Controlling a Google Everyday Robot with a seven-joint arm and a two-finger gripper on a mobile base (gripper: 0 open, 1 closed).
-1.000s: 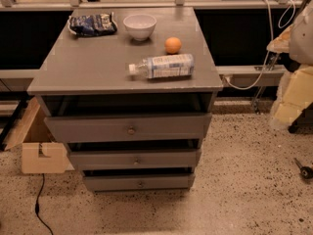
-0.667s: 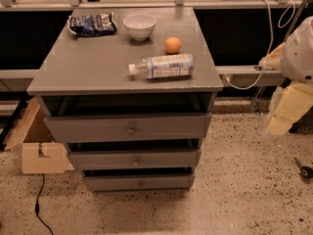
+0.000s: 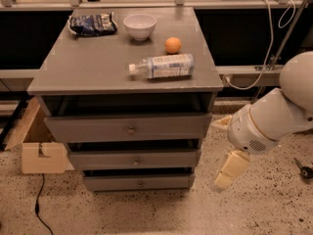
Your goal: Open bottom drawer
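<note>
The grey cabinet [image 3: 122, 67] has three drawers stacked below its top. The bottom drawer [image 3: 112, 182] is the lowest one, just above the floor, with the slimmest front and a small round metal knob [image 3: 141, 183] at its centre. A dark gap shows above its front. My gripper [image 3: 227, 170] hangs from the white arm [image 3: 274, 116] to the right of the cabinet, at about the height of the lower two drawers. It is clear of the cabinet and touches nothing.
On the cabinet top lie a plastic water bottle [image 3: 164, 66], an orange [image 3: 172, 45], a white bowl [image 3: 140, 25] and a blue chip bag [image 3: 92, 23]. A cardboard box [image 3: 36, 141] stands on the speckled floor to the left. A cable [image 3: 39, 209] runs by it.
My arm has swung left and down, bringing the gripper from the far right edge to just beside the cabinet's lower right. The drawers and the tabletop objects have not moved.
</note>
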